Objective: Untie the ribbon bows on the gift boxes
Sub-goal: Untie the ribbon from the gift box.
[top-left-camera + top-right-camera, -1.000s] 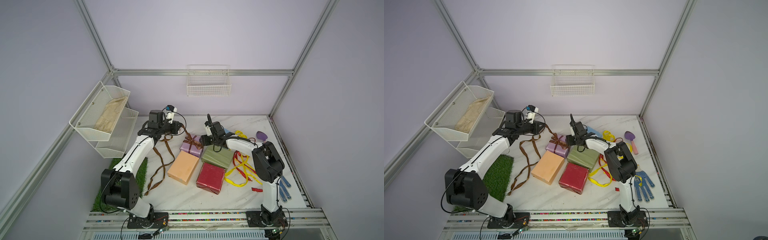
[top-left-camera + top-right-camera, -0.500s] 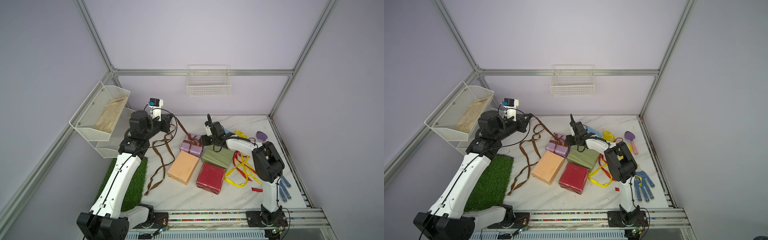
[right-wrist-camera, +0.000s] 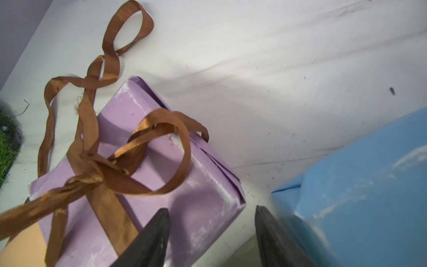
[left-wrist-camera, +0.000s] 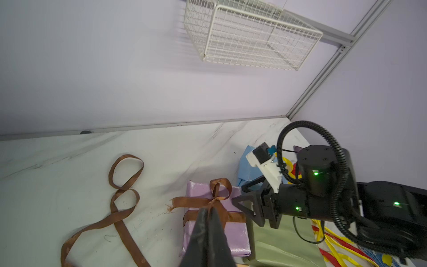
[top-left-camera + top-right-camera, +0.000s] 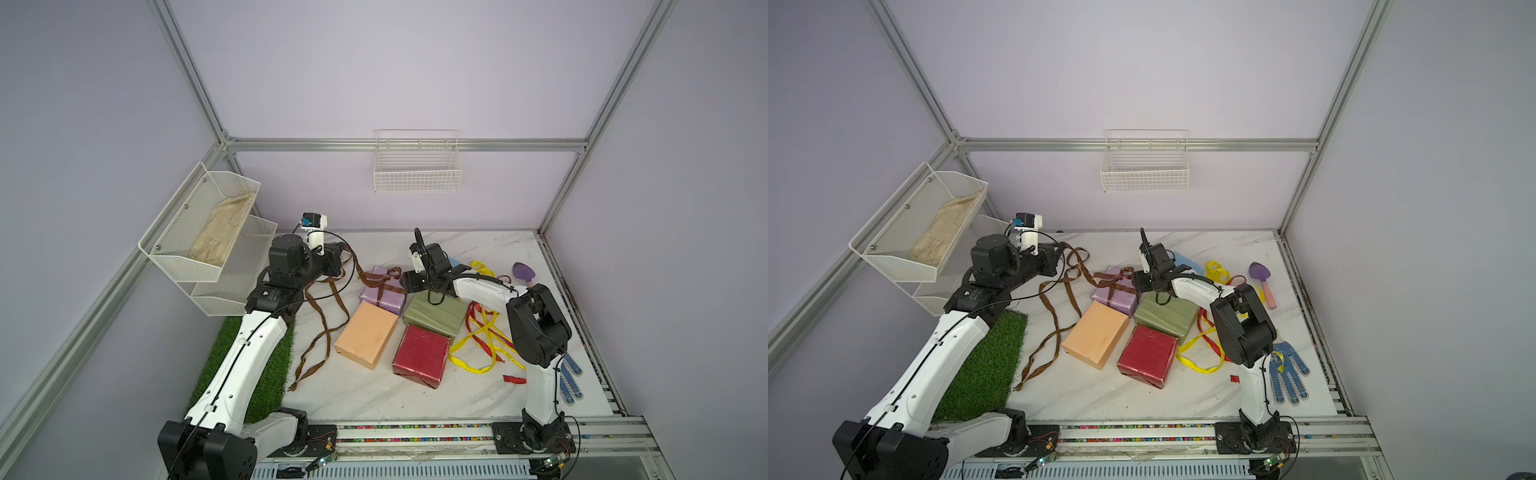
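Toward the back of the table (image 5: 374,399), the lilac box (image 5: 382,291) is the only one that wears a tied bow in these views. The peach box (image 5: 365,338) at its 7 o'clock, the olive box (image 5: 434,311) at its 4 o'clock and the dark red box (image 5: 422,359) show bare tops.

My left gripper (image 4: 208,210) is clamped tight on a tail of the brown ribbon (image 4: 216,198). The strand runs in a slack curve from the knot into the closed fingertips. I hold that arm out at the box's 9 o'clock so that a pull would run away from the knot rather than lifting the box.

My right gripper (image 3: 211,208) sits at the box's 3 o'clock with its jaws standing well apart and nothing between them. One finger lies over the lilac paper and the other is beside the light blue box (image 3: 358,196). I judge it is placed there to brace the box against the pull, though I cannot tell whether it actually presses on the paper.

One loop of the bow (image 3: 161,129) stands up from the knot, so this bow is not yet undone.

A second brown ribbon (image 5: 320,332) trails loose across the marble at the box's 8 o'clock. Yellow and red ribbons (image 5: 478,345) lie heaped at the olive box's 4 o'clock, which suggests the lilac box is the last.
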Controlling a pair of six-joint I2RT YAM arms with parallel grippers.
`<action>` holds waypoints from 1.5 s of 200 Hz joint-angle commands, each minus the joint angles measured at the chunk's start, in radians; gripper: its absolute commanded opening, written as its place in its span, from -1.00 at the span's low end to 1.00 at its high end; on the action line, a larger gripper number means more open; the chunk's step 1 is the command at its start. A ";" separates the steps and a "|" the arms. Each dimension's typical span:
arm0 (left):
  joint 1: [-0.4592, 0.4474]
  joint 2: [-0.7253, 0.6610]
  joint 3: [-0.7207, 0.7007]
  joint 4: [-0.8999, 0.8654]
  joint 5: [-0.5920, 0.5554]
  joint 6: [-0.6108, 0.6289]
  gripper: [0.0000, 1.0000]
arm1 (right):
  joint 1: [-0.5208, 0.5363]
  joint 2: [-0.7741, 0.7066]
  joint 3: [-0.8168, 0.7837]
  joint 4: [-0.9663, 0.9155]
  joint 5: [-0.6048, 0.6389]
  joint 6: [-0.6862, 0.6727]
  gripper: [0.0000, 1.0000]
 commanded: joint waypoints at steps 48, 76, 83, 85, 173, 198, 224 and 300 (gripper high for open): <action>0.060 0.162 -0.046 0.017 -0.121 -0.114 -1.00 | 0.011 -0.096 -0.046 -0.120 -0.004 -0.040 0.22; 0.080 0.202 -0.050 0.041 -0.112 -0.120 -0.36 | 0.017 -0.116 -0.057 -0.118 -0.008 -0.050 0.21; 0.080 0.211 -0.041 0.026 -0.142 -0.115 -0.18 | 0.018 -0.118 -0.058 -0.119 -0.008 -0.052 0.21; 0.080 0.214 -0.038 0.020 -0.151 -0.113 -0.15 | 0.018 -0.117 -0.058 -0.119 -0.009 -0.053 0.21; 0.026 0.297 0.009 -0.010 0.171 0.066 0.23 | 0.034 -0.125 -0.052 -0.092 -0.028 -0.043 0.19; -0.046 0.317 0.001 -0.021 0.157 0.103 0.13 | 0.041 -0.132 -0.047 -0.080 -0.038 -0.029 0.14; -0.096 0.314 -0.037 -0.021 0.150 0.100 0.02 | 0.044 -0.140 -0.046 -0.069 -0.058 -0.018 0.10; -0.209 0.304 -0.117 -0.006 0.070 0.094 -0.09 | 0.046 -0.114 -0.041 -0.005 -0.086 0.024 -0.04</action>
